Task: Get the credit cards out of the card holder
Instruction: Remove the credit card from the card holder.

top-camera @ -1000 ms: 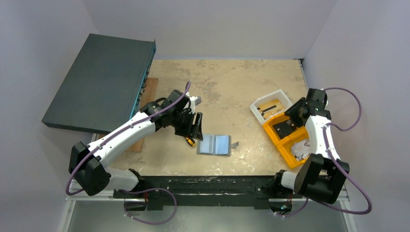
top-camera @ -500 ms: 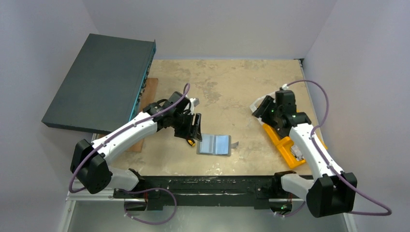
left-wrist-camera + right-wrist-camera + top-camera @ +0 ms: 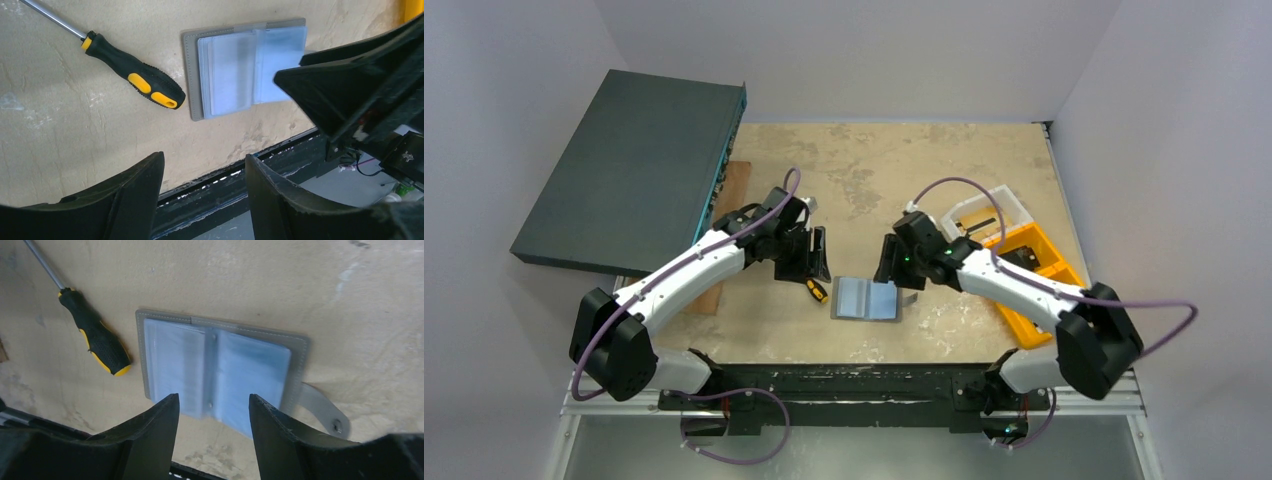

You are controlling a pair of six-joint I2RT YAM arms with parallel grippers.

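Card holder (image 3: 869, 298) lies spread on desk (image 3: 904, 170), cards (image 3: 227, 75) apparently inside; right hand (image 3: 214, 405) hovers above, left hand (image 3: 204, 167) beside, both open and empty; next: pinch one card's edge.

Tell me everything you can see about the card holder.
The card holder is a small grey stitched bifold, lying open and flat on the tan table, pale blue-grey sleeves facing up. Its closing tab with a snap sticks out on one side. Nothing grips it: the right gripper hovers above, open, and a screwdriver lies beside it, apart.
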